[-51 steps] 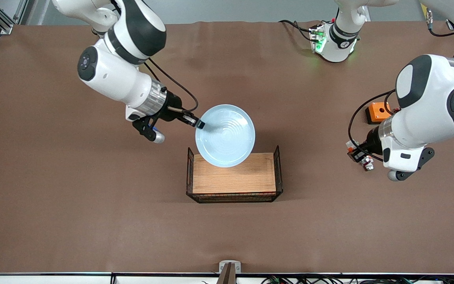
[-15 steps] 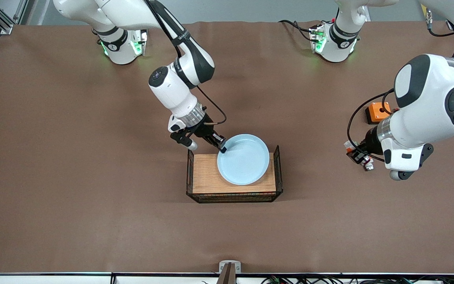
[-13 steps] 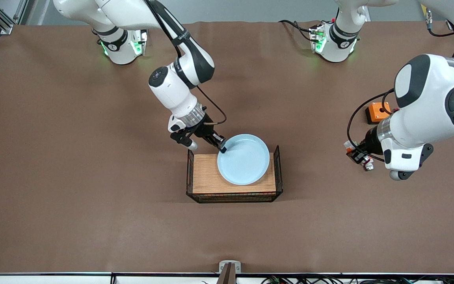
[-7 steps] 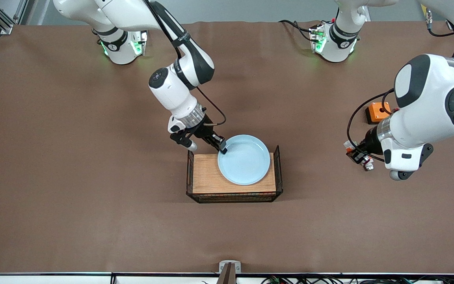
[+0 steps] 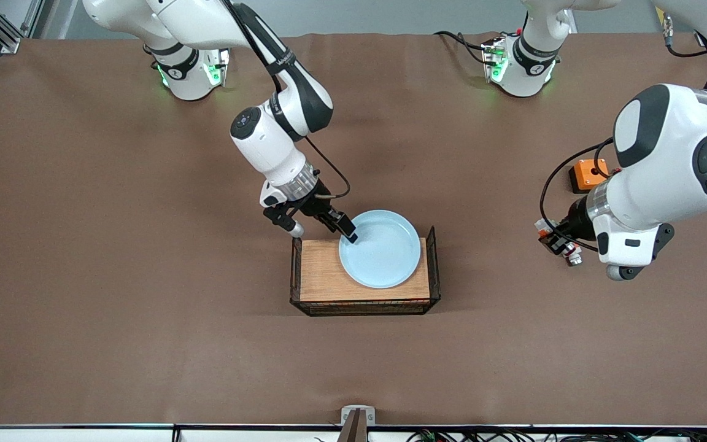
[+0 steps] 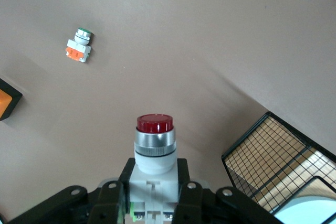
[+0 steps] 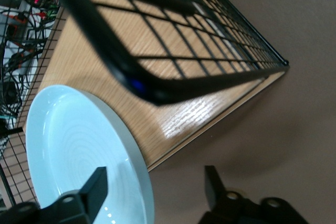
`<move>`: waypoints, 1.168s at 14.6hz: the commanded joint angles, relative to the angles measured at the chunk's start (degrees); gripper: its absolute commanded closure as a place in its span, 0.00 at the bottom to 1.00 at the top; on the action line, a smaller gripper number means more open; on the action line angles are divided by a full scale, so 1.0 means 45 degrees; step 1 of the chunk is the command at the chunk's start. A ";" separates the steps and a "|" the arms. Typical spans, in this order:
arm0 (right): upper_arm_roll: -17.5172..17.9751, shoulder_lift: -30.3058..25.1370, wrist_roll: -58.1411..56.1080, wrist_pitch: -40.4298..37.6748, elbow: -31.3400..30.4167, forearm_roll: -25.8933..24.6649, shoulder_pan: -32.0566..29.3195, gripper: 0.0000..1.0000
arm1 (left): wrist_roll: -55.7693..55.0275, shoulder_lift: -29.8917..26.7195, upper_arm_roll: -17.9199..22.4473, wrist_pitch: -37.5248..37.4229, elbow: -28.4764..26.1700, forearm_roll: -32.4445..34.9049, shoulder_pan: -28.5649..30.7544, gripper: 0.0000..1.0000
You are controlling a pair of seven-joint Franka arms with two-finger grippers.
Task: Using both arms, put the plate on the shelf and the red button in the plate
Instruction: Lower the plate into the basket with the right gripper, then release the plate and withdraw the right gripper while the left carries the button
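We see the plate (image 5: 380,248) lying flat on the wooden top of the wire-sided rack (image 5: 323,276) at the centre of the frame, toward the rack's end nearer the left arm. The right tool (image 5: 349,232) sits at the plate's rim, its fingers (image 7: 94,184) spread apart on either side of the rim and no longer clamping it. At the right of the frame the left tool (image 5: 562,244) hangs over the brown tabletop (image 5: 145,307), clamped on the red button (image 6: 155,142), whose red cap points away from the wrist. An orange box (image 5: 587,173) rests on the tabletop above that tool in the frame, and a small stubby white-and-orange part (image 6: 79,46) lies near it.
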 commanded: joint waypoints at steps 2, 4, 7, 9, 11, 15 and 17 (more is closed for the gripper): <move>-0.0111 -0.1126 0.1444 -0.1556 0.0006 0.0115 -0.0054 0.00 | -0.1220 -0.0247 -0.0666 -0.0200 0.0072 -0.0219 -0.0081 0.73; -0.0442 -0.1946 0.2187 -0.3019 0.0046 0.0096 -0.0133 0.00 | -0.2506 -0.0247 -0.1116 -0.0181 0.0227 -0.0219 -0.0081 0.73; -0.1416 -0.3216 0.2775 -0.6451 0.0571 -0.0119 -0.0133 0.00 | -0.6113 -0.0033 -0.2091 -0.0181 0.0579 -0.0219 -0.0275 0.73; -0.2295 -0.3823 0.2756 -0.9379 0.1524 -0.1613 -0.0133 0.00 | -0.8265 0.0356 -0.2426 -0.0142 0.1065 -0.0200 -0.0742 0.73; -0.2902 -0.3825 0.2466 -1.2659 0.3221 -0.3413 -0.0210 0.00 | -1.0101 0.0902 -0.2407 0.0072 0.1671 -0.0200 -0.1484 0.73; -0.3606 -0.3981 -0.1490 -1.5462 0.4359 -0.3811 -0.1263 0.00 | -1.3425 0.1821 -0.2271 0.2235 0.1986 -0.0083 -0.2695 0.73; -0.4093 -0.3981 -0.3678 -1.6459 0.4790 -0.3869 -0.1655 0.00 | -1.4520 0.2348 -0.2115 0.3193 0.2025 0.0015 -0.3126 0.73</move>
